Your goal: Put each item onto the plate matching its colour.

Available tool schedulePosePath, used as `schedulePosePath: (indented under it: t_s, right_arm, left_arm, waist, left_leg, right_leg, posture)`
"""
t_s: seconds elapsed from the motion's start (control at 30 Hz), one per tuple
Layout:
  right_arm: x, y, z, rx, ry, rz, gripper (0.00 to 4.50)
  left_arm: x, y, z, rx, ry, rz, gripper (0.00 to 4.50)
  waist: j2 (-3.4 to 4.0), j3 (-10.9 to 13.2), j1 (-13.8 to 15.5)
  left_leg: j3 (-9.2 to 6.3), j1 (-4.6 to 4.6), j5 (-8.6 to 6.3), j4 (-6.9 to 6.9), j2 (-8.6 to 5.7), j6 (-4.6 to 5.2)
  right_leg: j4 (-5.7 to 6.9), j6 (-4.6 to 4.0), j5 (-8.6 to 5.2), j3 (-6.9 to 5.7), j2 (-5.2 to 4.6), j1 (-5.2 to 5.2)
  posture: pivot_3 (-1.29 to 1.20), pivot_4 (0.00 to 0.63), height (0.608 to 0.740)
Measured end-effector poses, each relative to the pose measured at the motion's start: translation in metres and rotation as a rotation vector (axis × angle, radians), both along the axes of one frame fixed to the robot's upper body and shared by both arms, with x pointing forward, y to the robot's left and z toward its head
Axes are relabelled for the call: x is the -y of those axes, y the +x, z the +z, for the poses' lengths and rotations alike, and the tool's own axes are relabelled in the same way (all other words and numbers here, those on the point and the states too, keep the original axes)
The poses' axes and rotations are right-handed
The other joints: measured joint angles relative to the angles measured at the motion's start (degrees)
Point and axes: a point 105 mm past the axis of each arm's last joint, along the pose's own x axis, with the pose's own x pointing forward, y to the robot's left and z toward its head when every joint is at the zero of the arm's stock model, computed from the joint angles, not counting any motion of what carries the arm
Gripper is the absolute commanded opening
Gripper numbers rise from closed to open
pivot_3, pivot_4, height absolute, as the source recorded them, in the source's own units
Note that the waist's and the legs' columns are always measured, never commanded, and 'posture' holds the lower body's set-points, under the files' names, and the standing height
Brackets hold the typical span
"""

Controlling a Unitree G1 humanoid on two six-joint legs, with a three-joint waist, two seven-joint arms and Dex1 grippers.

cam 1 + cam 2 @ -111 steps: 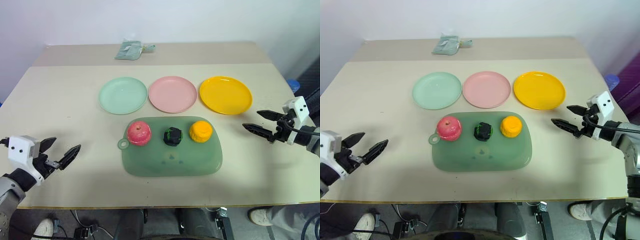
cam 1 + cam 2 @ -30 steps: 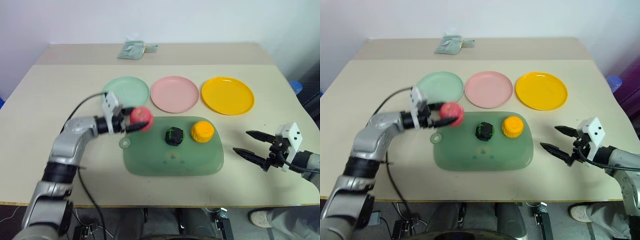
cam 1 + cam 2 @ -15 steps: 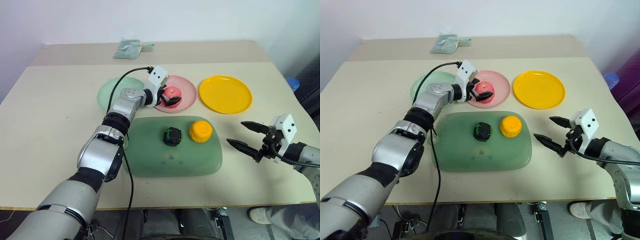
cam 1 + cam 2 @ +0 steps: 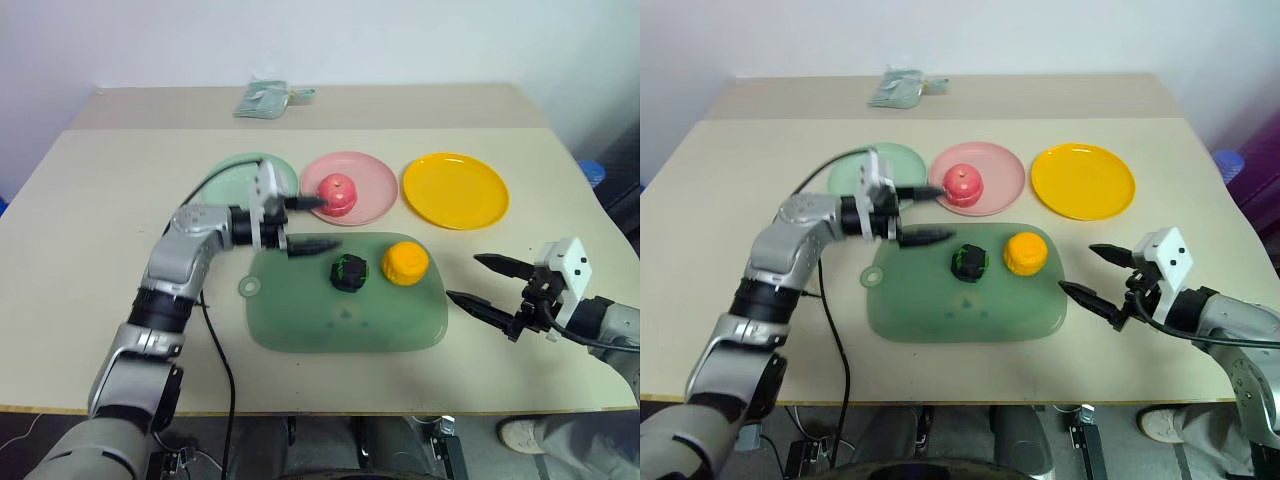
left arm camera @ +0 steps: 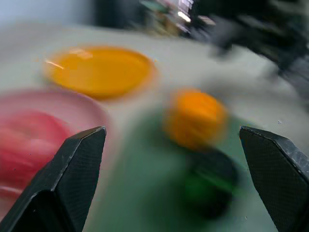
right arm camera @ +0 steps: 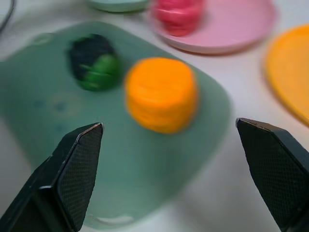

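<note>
Released since a moment ago, the pink-red apple [image 4: 338,193] now sits on the pink plate [image 4: 372,175]; one item is sorted. Head views: left hand [image 4: 303,222] wide, empty, drawn back; right hand [image 4: 487,283] wide. Wrist views: lumpy green-black piece [image 6: 94,62] and orange fruit [image 6: 161,94] wait on the green mat [image 6: 159,159].

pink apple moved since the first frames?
Yes. The pink apple has gone from the green mat's left end to the pink plate behind it.
</note>
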Motion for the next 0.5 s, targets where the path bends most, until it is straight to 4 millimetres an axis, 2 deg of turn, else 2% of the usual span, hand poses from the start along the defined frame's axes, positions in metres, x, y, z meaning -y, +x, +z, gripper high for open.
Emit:
schedulePosePath:
  t_s: [0.23,0.27,0.37,0.47,0.5]
  right_arm:
    - [-0.007,-0.001,-0.004,-0.017,-0.001,0.034,4.5]
    - [-0.007,-0.001,-0.003,-0.014,-0.001,0.035,4.5]
    - [-0.007,-0.001,-0.003,-0.011,0.001,0.034,4.5]
    - [-0.008,0.0,-0.005,-0.01,0.014,0.027,4.5]
    - [-0.008,0.0,-0.005,-0.01,0.016,0.024,4.5]
  left_arm:
    - [0.028,-0.011,-0.022,0.047,0.125,-0.049,4.48]
    - [0.031,-0.01,-0.03,0.069,0.168,-0.044,4.48]
    - [0.029,-0.002,-0.042,0.1,0.223,0.002,3.57]
    - [0.031,-0.001,-0.043,0.088,0.21,0.009,2.2]
    - [0.031,0.0,-0.042,0.083,0.198,0.011,2.2]
  waist:
    - [-0.01,0.0,0.09]
    - [-0.01,0.0,-0.01]
    - [0.0,-0.01,-0.28]
    - [0.0,0.0,-0.23]
    - [0.0,0.0,-0.22]
  left_leg:
    - [0.04,-0.01,0.0,-0.05,-0.12,0.07]
    - [0.05,-0.01,0.0,-0.08,-0.13,0.07]
    - [0.05,0.01,0.01,-0.08,-0.12,0.07]
    - [0.04,0.0,0.01,-0.07,-0.09,0.07]
    - [0.05,-0.01,0.01,-0.07,-0.08,0.07]
  right_leg:
    - [-0.04,0.03,0.01,0.01,0.01,-0.06]
    - [-0.04,0.02,0.01,0.03,0.02,-0.09]
    - [-0.03,0.02,0.01,0.04,0.04,-0.08]
    - [-0.03,0.02,0.01,0.04,0.02,-0.08]
    - [-0.03,0.02,0.01,0.04,0.01,-0.09]
  posture:
    - [0.0,0.15,0.74]
    - [0.0,0.15,0.74]
    - [0.0,0.15,0.74]
    - [0.0,0.15,0.74]
    - [0.0,0.15,0.74]
